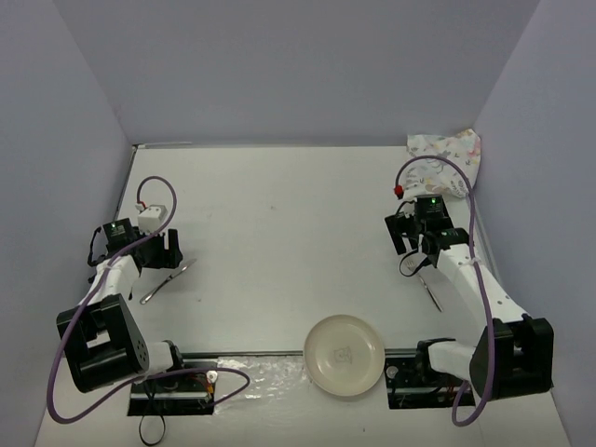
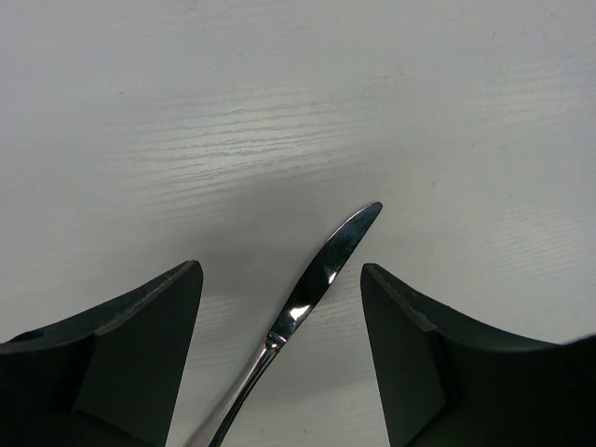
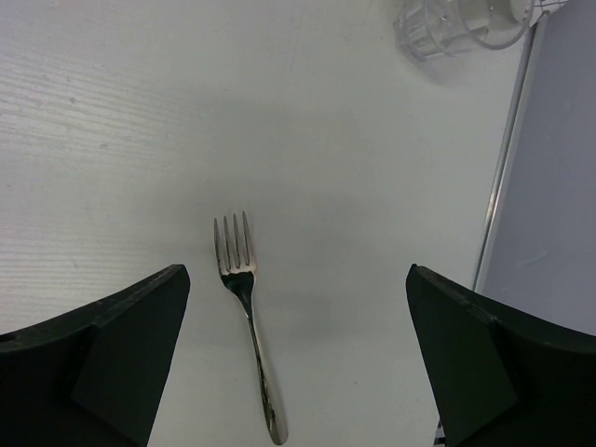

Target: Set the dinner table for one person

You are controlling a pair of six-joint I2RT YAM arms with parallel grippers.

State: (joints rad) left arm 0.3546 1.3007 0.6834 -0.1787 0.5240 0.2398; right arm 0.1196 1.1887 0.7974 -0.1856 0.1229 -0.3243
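On the white dinner table point(image 1: 279, 233) lie a knife point(image 1: 168, 280) at the left, a fork point(image 1: 431, 291) at the right and a cream plate point(image 1: 344, 355) at the near edge. My left gripper point(image 1: 164, 246) hangs open over the knife. In the left wrist view the knife's blade point(image 2: 321, 275) lies on the table between the black fingers point(image 2: 140, 345) of the left gripper point(image 2: 279, 272), touching neither. My right gripper point(image 1: 416, 244) is wide open. In the right wrist view the fork point(image 3: 250, 326) lies flat, nearer the left finger of that gripper point(image 3: 298, 272).
A crumpled floral cloth point(image 1: 449, 158) sits in the far right corner. A clear glass point(image 3: 461, 23) stands by the side wall point(image 3: 549, 186) in the right wrist view. Grey walls close in the table's left, back and right.
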